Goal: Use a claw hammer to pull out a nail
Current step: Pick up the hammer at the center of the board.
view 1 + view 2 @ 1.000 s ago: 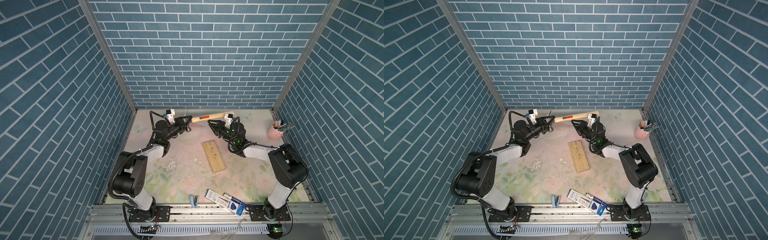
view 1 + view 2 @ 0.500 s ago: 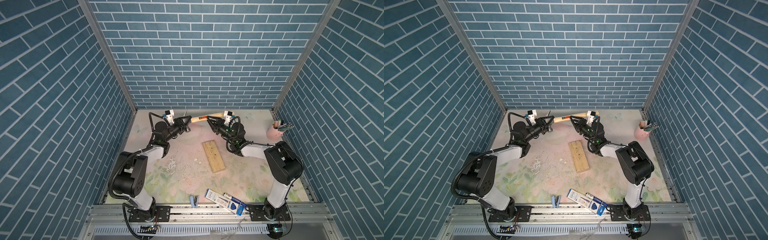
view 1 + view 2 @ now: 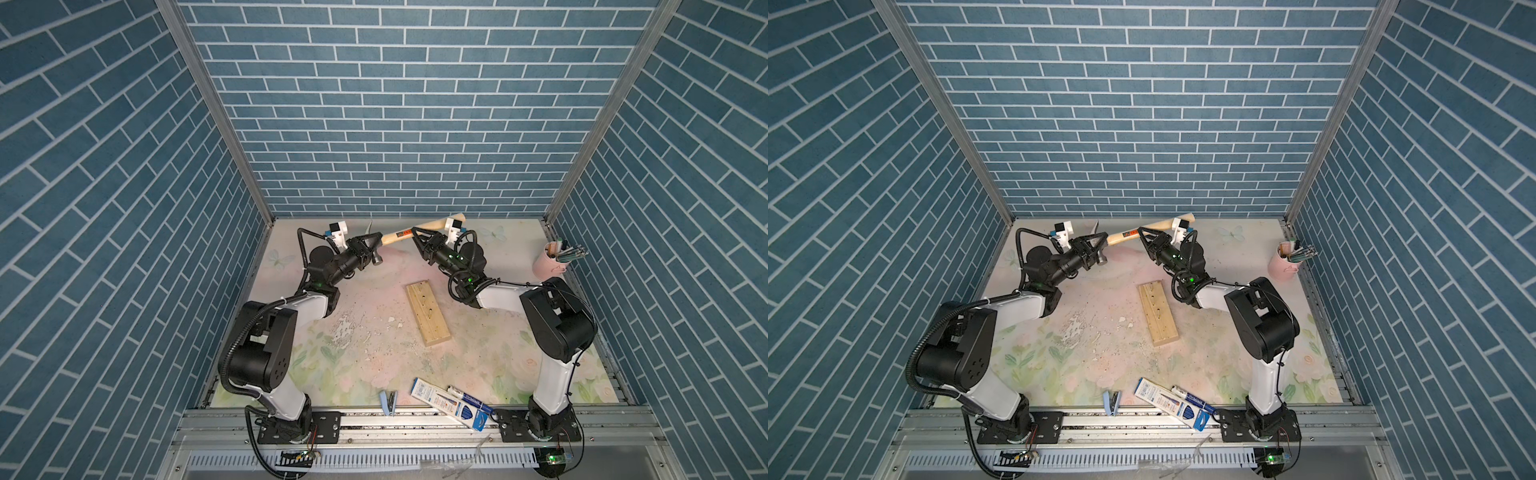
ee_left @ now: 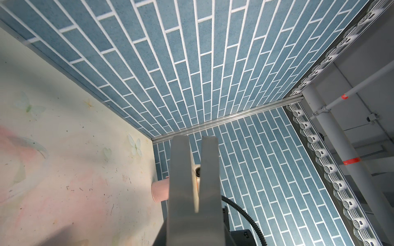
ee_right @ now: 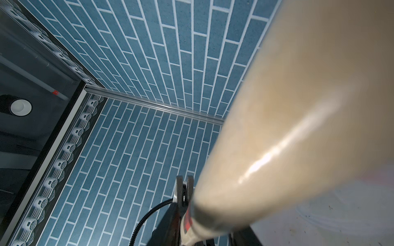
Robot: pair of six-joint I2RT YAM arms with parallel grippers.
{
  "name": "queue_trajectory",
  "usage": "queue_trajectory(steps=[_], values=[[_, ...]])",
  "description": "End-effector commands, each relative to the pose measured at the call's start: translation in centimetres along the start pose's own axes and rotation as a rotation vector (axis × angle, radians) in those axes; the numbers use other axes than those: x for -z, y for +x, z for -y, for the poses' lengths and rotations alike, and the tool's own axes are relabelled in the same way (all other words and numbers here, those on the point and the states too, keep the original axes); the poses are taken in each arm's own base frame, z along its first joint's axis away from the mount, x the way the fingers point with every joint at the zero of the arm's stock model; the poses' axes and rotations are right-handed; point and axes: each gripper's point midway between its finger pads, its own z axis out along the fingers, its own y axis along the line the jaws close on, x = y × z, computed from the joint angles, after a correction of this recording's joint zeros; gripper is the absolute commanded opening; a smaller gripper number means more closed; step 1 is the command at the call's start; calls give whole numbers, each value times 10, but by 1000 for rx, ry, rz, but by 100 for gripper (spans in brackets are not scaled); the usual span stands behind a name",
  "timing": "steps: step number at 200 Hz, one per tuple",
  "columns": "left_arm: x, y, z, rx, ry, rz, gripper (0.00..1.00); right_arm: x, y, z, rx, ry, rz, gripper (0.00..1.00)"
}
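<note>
The claw hammer [image 3: 395, 237] hangs level above the back of the table, with its pale handle pointing right. My left gripper [image 3: 372, 244] is shut on it at the dark head. My right gripper [image 3: 415, 233] is shut on the handle just past the orange label. In the left wrist view the grey claw [image 4: 181, 181] fills the lower middle and hides my fingers. The handle [image 5: 277, 127] looms blurred across the right wrist view. A wooden board [image 3: 428, 307] lies mid-table with small dark marks on top. I cannot make out the nail among them.
A pink cup [image 3: 550, 264] of pens stands at the back right edge. Blue boxes [image 3: 453, 401] and a pale blue stapler [image 3: 388, 402] lie along the front edge. White chips [image 3: 345, 332] litter the mat left of the board. The back wall is close behind the hammer.
My right gripper has shifted a little to the back left with the handle, and the handle's free end sits higher in the top views. My left arm has hardly moved.
</note>
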Motion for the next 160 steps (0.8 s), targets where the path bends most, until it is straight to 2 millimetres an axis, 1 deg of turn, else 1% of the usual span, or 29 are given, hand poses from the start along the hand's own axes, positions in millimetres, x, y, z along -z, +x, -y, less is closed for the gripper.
queue_trajectory(steps=[1, 35, 58, 60, 66, 81, 97, 125, 160], values=[[8, 3, 51, -90, 159, -2, 0, -9, -7, -16, -31, -54, 24, 38], [14, 19, 39, -92, 130, -33, 0, -15, -10, -17, -22, -54, 25, 38], [14, 25, 39, -95, 136, -49, 0, -18, -11, -14, -23, -48, 24, 38], [16, 28, 33, -85, 122, -53, 0, -18, -11, -13, -23, -48, 25, 38], [17, 31, 30, -81, 119, -61, 0, -19, -10, -13, -23, -48, 23, 38], [15, 38, 30, -81, 123, -81, 0, -22, -10, -11, -26, -48, 17, 38], [14, 43, 28, -79, 123, -99, 0, -25, -7, -11, -26, -50, 5, 35], [12, 53, 28, -76, 129, -127, 0, -30, -2, -10, -28, -49, -19, 35], [6, 70, 28, -68, 140, -164, 0, -34, 3, -9, -33, -54, -33, 35]])
